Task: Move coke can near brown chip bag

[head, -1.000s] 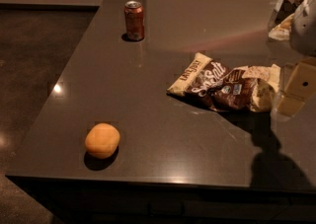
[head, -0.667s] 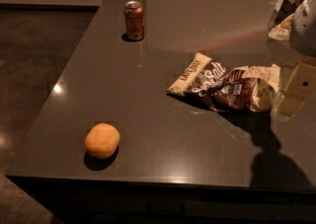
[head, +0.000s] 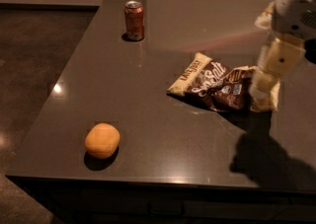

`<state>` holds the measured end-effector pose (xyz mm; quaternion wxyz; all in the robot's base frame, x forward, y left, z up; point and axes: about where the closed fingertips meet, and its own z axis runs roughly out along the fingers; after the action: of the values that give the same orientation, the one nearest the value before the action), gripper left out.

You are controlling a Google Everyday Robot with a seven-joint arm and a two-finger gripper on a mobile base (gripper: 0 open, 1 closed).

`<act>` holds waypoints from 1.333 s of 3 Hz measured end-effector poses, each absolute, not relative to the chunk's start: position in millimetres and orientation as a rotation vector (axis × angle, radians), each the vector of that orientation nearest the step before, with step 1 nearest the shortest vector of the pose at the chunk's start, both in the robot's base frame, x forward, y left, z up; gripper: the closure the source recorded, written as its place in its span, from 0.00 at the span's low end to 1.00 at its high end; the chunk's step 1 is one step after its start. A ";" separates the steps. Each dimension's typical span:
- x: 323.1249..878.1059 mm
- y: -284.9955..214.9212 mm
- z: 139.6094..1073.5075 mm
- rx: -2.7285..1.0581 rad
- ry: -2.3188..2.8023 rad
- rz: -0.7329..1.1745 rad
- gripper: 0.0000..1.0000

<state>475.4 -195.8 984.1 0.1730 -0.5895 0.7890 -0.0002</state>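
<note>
The coke can (head: 134,19) stands upright at the far left part of the dark table (head: 148,119). The brown chip bag (head: 217,84) lies flat right of the table's middle, with cream ends and white lettering. My gripper (head: 265,92) hangs down from the cream arm (head: 286,35) at the right. It is over the bag's right end and far from the can. It holds nothing that I can see.
An orange (head: 102,140) lies near the table's front left corner. The table's left edge drops to a dark floor (head: 34,70). The arm's shadow (head: 261,154) falls on the table at the front right.
The arm and gripper have moved left, from beyond the bag's right end to over that end. The can, bag and orange have not moved.
</note>
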 end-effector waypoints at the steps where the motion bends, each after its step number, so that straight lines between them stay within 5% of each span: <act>1: 520.0 -170.1 987.1 -1.594 2.237 0.029 0.00; 4: 639.0 -110.7 959.3 -1.221 2.314 0.044 0.00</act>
<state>639.0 -110.7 959.3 0.2596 -0.4507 0.8539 0.0162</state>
